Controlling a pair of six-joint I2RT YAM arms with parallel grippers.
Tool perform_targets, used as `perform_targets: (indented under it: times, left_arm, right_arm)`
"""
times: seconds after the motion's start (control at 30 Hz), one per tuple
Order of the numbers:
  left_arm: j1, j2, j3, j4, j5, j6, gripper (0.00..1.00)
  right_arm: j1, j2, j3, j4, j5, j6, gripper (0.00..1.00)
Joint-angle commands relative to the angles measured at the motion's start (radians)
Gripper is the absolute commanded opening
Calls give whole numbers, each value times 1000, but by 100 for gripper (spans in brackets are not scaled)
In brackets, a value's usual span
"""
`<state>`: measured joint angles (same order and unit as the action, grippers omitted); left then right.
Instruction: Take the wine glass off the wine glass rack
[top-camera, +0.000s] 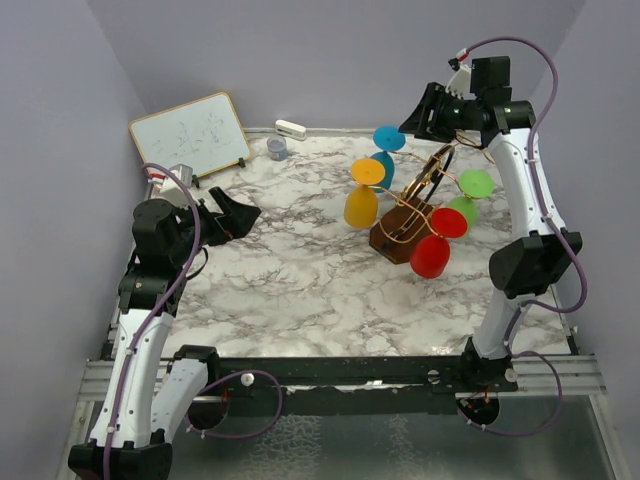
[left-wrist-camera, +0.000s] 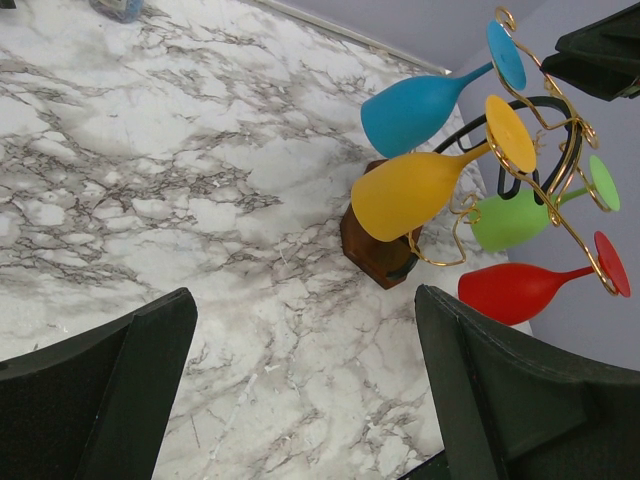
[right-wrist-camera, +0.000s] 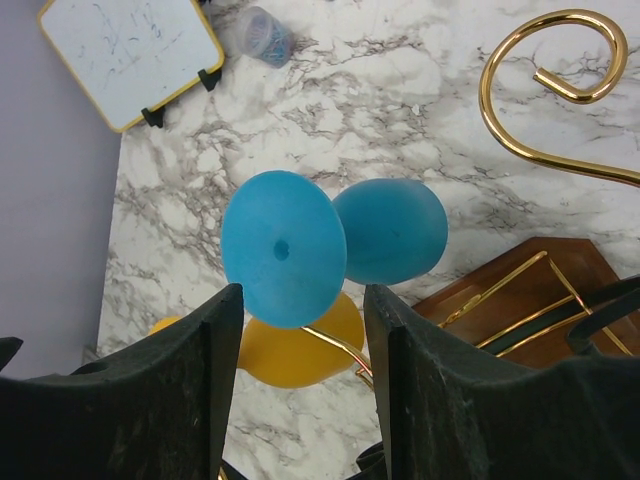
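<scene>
Left jaws are standing wide open in the overhead view, hovering over the left side of the bench (top-camera: 300, 290), well apart from the rack (top-camera: 415, 215). Right jaws are also standing open, hanging high over the far side of the rack, just beside the blue glass (top-camera: 386, 150). That rack is sitting right of centre on the bench and carrying four glasses. Blue is hanging at the back, the yellow glass (top-camera: 361, 200) on the left, the green glass (top-camera: 468, 195) on the right and the red glass (top-camera: 433, 250) at the front. A whiteboard (top-camera: 190, 135) is leaning in the far left corner, with a small grey tub (top-camera: 277, 148) near it.

Left wrist view: the left fingers (left-wrist-camera: 100, 400) are showing far apart, with only bare marble between them. Ahead and to the right, the rack is resting on its brown base (left-wrist-camera: 372, 252), and all four glasses are hanging from the gold wire by their feet.

Right wrist view: the right fingers (right-wrist-camera: 130, 400) are standing apart. Blue's round foot is sitting in line with the gap, just past the fingertips. Whether it is touching either finger cannot be told. A gold curl (right-wrist-camera: 555, 90) of the rack is showing at upper right.
</scene>
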<state>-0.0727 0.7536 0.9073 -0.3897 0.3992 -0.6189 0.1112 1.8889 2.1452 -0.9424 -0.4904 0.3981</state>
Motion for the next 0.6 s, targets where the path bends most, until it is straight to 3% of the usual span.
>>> perform_targets:
  times: [0.0, 0.57]
  left_arm:
    - [-2, -15, -2, 22, -13, -7, 93]
    - [-2, -14, -11, 20, -15, -8, 93]
  right_arm:
    - [-1, 33, 0, 1, 31, -18, 51]
    - [17, 61, -18, 37, 3, -11, 49]
